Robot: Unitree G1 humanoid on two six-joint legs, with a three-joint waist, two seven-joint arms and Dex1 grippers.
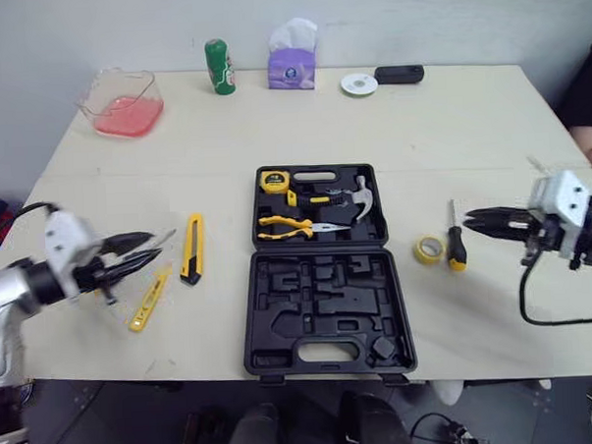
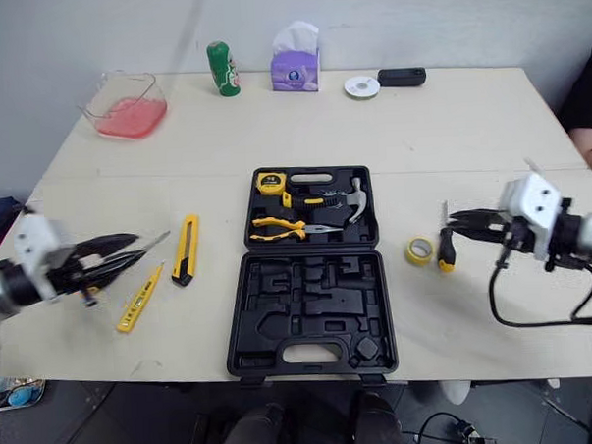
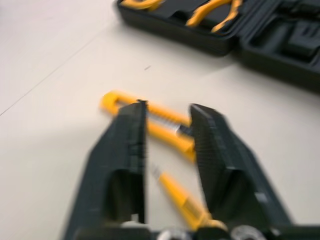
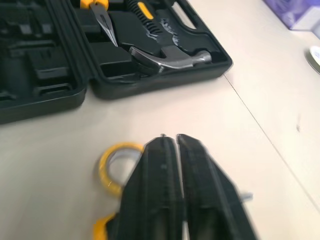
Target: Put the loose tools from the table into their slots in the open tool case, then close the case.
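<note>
One yellow tester (image 1: 150, 299) lies just by the parted left pincer (image 1: 155, 245); right pincer (image 1: 471, 216) closed.

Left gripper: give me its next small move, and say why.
Probably lower the left gripper and close on the slim yellow tool: its fingers are open, the tool lies on the table in line between them, outside the open tool case.
</note>
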